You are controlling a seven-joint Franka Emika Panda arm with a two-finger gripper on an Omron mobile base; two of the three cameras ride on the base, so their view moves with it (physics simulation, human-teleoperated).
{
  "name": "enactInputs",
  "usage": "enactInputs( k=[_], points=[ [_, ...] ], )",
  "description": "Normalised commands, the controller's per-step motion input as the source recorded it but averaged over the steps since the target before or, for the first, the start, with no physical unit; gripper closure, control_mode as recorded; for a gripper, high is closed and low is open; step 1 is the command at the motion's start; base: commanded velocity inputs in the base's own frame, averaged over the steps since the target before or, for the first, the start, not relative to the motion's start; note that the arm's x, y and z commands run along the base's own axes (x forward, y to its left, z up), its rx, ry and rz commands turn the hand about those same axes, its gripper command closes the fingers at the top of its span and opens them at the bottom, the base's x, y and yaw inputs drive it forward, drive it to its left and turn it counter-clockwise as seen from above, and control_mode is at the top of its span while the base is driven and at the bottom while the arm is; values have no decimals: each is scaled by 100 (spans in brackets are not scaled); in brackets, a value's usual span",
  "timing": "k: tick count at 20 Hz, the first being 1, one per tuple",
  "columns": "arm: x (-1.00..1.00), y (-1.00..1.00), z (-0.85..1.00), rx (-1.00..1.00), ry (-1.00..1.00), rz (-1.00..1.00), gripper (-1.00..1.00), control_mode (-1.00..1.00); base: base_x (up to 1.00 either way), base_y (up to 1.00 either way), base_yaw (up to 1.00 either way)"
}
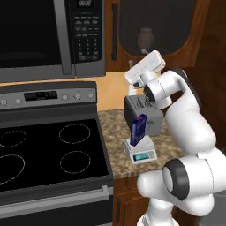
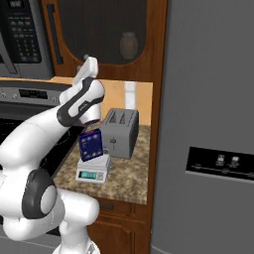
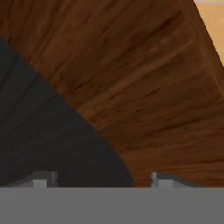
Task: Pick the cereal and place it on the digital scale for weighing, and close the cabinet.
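Wooden door frame of the cabinet point(image 3: 144, 87) lies closest before the hand camera, with its dark glass at 8 o'clock, and the gripper point(image 3: 103, 180) stands released, its two tips spread wide with nothing between them. On the counter point(image 2: 126, 181) the cereal point(image 1: 138, 129) already stands on the digital scale point(image 1: 140, 152), leaning a little, just in front of the toaster point(image 2: 121, 131) at 1 o'clock from it. The door seems almost shut, so the robot should press flat and gently on the wood, not on the glass, until it sits flush.
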Motion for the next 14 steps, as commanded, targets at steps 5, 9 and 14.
enactInputs(
  k=[5, 9, 14],
  points=[
    [68, 10, 0, -8, 0, -25, -100, -100, 0, 0, 0],
    [59, 0, 0, -5, 0, -24, -100, -100, 0, 0, 0],
    [0, -10, 3, 0, -1, -19, -100, -100, 0, 0, 0]
  ],
)
